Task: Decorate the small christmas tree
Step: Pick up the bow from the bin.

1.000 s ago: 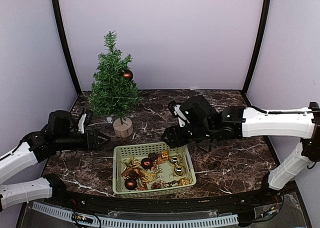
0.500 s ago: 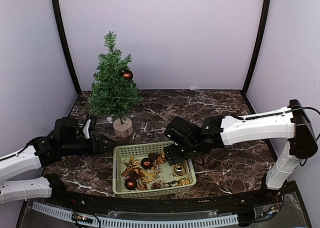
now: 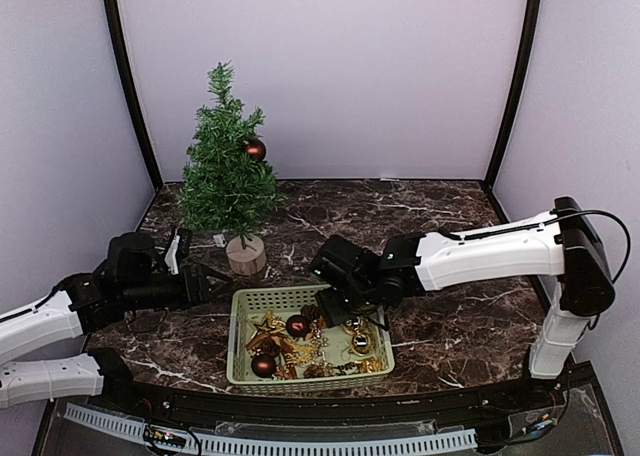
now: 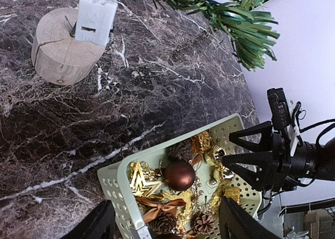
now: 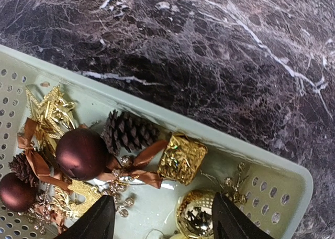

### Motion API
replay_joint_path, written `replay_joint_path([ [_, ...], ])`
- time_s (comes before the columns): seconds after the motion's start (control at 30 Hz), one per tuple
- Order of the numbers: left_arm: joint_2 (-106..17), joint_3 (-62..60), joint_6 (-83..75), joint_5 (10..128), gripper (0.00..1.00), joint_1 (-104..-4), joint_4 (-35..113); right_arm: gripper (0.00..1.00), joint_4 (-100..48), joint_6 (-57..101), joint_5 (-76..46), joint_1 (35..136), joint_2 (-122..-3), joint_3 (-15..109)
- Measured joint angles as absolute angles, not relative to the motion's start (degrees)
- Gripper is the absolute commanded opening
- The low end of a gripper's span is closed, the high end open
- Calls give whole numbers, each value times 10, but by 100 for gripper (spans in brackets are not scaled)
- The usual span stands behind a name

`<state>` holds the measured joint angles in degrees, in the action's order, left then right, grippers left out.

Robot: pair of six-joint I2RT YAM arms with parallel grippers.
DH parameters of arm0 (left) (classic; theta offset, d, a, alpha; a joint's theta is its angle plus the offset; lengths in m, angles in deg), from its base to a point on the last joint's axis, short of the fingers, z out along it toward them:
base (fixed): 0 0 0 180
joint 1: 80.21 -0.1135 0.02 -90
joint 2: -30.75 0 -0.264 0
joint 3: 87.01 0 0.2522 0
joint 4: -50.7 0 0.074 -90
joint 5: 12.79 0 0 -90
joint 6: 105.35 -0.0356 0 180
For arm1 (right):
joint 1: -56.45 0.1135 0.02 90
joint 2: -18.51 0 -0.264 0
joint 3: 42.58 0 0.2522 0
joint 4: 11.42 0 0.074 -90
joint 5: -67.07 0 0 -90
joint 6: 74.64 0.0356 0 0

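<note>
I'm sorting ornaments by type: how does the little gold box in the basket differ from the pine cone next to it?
The pine cone is dark brown and matte; the gold box glitters. The pine cone is rounded and scaly; the gold box is flat-sided, cube-like. Both are small and lie side by side in the basket.

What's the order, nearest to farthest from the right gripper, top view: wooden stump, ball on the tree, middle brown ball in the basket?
From the right gripper:
1. middle brown ball, just left
2. wooden stump, farther left
3. ball on the tree, far back
</note>
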<state>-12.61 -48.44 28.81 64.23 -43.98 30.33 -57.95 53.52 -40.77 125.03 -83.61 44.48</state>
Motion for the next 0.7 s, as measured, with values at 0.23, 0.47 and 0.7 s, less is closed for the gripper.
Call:
replay_joint_path([
  [0.23,-109,-484,289,644,70,-440,295,58,-576,532,-419,1236,-860,464],
  [0.47,-123,-481,288,644,70,-440,289,57,-573,538,-420,1222,-894,472],
  [0.7,-124,-481,288,644,70,-440,278,49,-569,548,-420,1222,-918,473],
])
